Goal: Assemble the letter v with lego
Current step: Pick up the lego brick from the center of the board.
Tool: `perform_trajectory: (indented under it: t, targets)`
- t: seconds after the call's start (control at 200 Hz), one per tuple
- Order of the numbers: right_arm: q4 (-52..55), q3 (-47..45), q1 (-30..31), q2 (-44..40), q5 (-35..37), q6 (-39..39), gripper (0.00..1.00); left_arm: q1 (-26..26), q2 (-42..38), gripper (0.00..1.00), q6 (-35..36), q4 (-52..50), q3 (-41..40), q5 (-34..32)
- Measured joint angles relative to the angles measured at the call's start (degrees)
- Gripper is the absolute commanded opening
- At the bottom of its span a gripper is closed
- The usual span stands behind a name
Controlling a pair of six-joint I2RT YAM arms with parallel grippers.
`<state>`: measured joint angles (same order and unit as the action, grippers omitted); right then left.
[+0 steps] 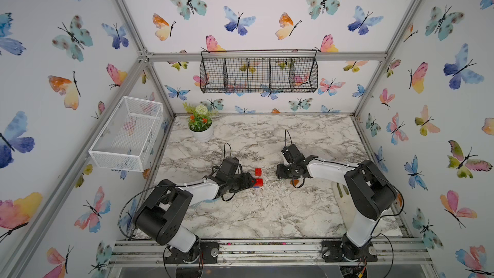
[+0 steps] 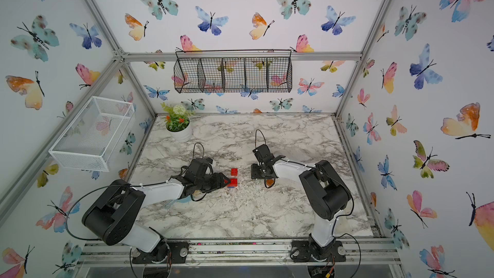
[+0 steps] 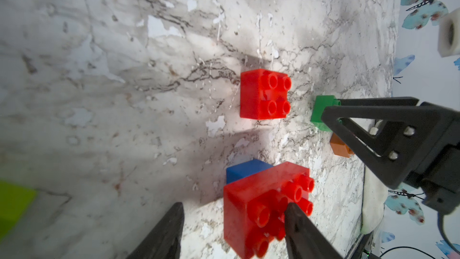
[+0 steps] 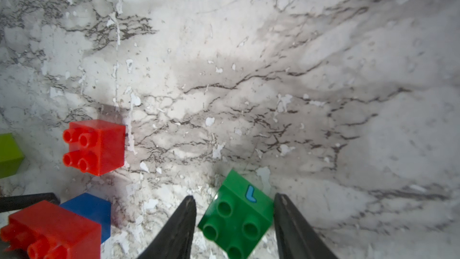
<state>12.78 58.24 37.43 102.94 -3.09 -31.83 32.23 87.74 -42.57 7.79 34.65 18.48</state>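
Likely light, stiff and slick, the square green studded plastic brick [image 4: 236, 220] sits on the marble desk [image 4: 249, 71] between the fingers [image 4: 174, 232] of the right hand [image 4: 235, 196], clamped or not I cannot tell, best pinched on flat walls; the left hand [image 3: 234, 205] is released.

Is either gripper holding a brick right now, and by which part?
Cannot be told for the right gripper: its jaws flank the green brick at opposite sides. The left gripper holds nothing.
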Motion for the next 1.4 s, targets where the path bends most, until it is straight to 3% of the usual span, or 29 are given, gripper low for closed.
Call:
perform_trajectory:
  t: [0.34, 0.571, 0.941, 1.396]
  targets:
    - [0.0, 0.55, 0.74, 0.72, 0.52, 0.59, 0.41, 2.14, -0.04, 0.57, -2.27, -0.81, 0.39, -3.39]
    - [0.02, 0.92, 1.42, 0.9, 0.52, 0.94, 0.25, 3.48, -0.15, 0.56, -3.26, -0.63, 0.37, -5.81]
    - [2.05, 1.86, 2.8, 0.87, 0.33, -0.17, 0.21, 4.68, -0.04, 0.52, -8.35, 4.02, -1.53, -7.02]
    - [4.9, 7.28, 9.55, -2.64, 0.63, -7.19, 0.15, 5.77, -0.04, 0.52, -12.44, 4.04, -1.51, -8.41]
